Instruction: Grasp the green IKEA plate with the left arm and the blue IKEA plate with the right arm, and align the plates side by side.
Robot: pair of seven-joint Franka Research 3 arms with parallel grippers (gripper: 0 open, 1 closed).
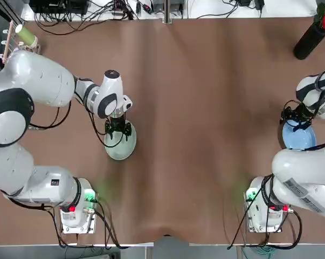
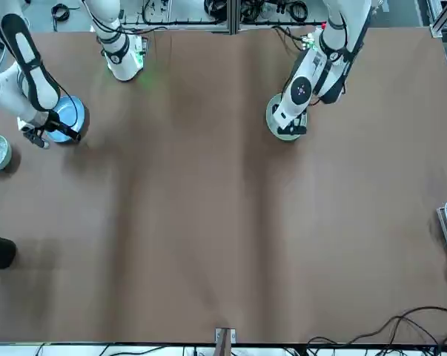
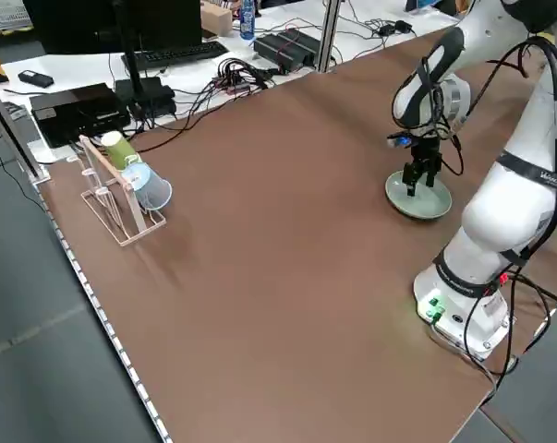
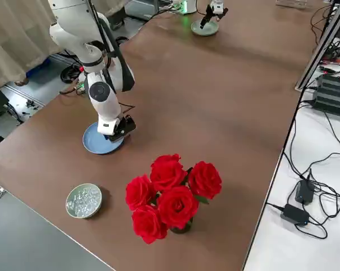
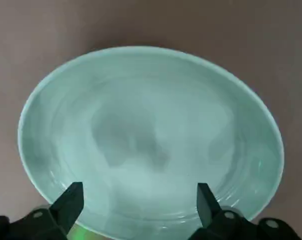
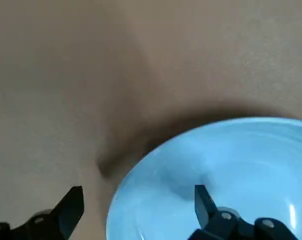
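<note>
Fingers spread on both: left (image 5: 135, 197) over green plate (image 5: 151, 140), right (image 6: 135, 200) straddling blue plate (image 6: 226, 175) rim; plates flat.

Green plate (image 2: 281, 119) under left hand (image 2: 288, 127) — blue plate (image 2: 66, 119) at right hand (image 2: 36, 137), far apart.

- The tabletop (image 1: 205, 108) is brown and wide.
- The green IKEA plate (image 1: 120, 144) lies on its left part.
- The blue IKEA plate (image 1: 299, 136) lies far off, near the right edge.
- Red roses (image 4: 170, 195), a small dish of clear beads (image 4: 84, 200) and a cup rack (image 3: 121, 189) stand on it too.
</note>
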